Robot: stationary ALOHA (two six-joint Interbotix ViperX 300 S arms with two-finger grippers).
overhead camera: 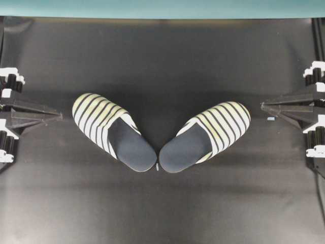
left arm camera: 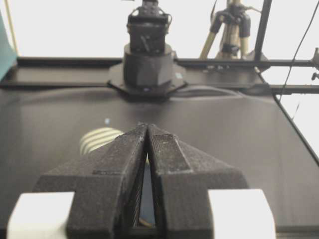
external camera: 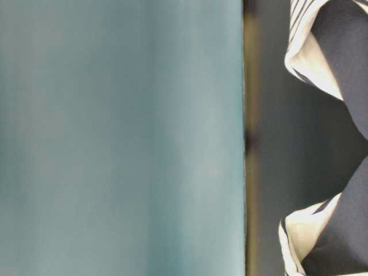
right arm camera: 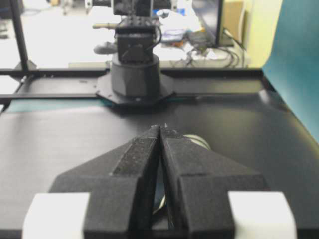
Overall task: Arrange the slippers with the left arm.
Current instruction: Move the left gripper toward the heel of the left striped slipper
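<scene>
On the far left I see my left gripper (overhead camera: 57,117) parked at the edge of the black table (overhead camera: 162,51), pointing in toward the middle. Its two jaws are pressed together to a point and there is nothing between them, so it holds nothing. I think it sits back there because it has not started the job yet. Just past its tip lies the left slipper (overhead camera: 112,130). The striped toe points up and to the left, and the dark heel points down toward the middle. There is a small strip of bare table between my gripper and that toe, so I have a short, clear way in. Next comes the right slipper (overhead camera: 205,135), turned the other way, with its toe up and to the right. The two heels nearly meet in the middle, so the pair makes a V shape. They do not sit side by side, and I think that is what I need to fix. There is lots of open table above and below the pair, so I have room to push or turn them. On the far right the right gripper (overhead camera: 266,107) also waits at the edge, pressed closed and holding nothing, just a short gap from the right slipper's toe.
</scene>
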